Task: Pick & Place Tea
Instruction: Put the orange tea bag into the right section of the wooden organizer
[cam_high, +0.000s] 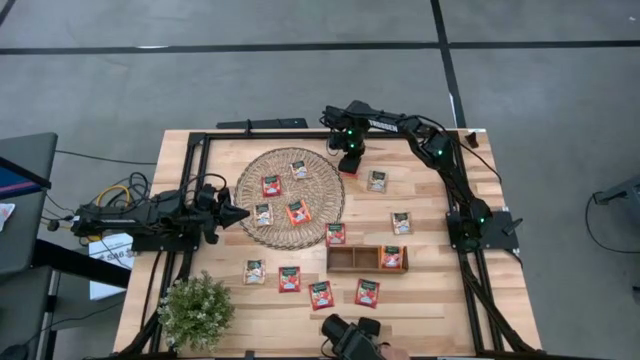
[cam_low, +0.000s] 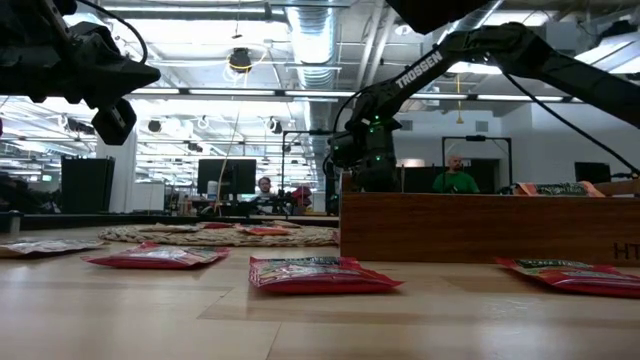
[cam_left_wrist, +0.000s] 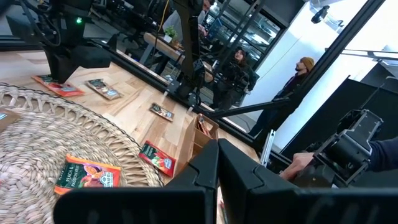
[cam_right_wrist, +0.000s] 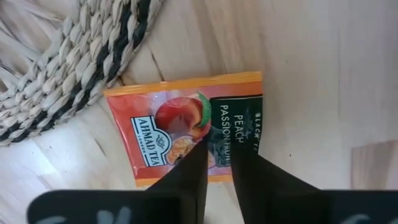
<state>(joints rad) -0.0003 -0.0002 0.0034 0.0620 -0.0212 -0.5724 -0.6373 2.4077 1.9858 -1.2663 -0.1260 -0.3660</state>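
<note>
Tea sachet (cam_right_wrist: 180, 130) flat, right gripper (cam_right_wrist: 219, 155) straddling it

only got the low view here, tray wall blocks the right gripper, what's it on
Observer: The right gripper is down on an orange peach sachet lying on bare wood beside the wicker mat, fingers narrowed over it.
Operator: anything in the tray
Observer: One sachet sits in an end compartment of the tray; the other two look empty.
Operator: left arm?
Observer: The left gripper is shut, holding nothing, at the mat's edge.
</note>
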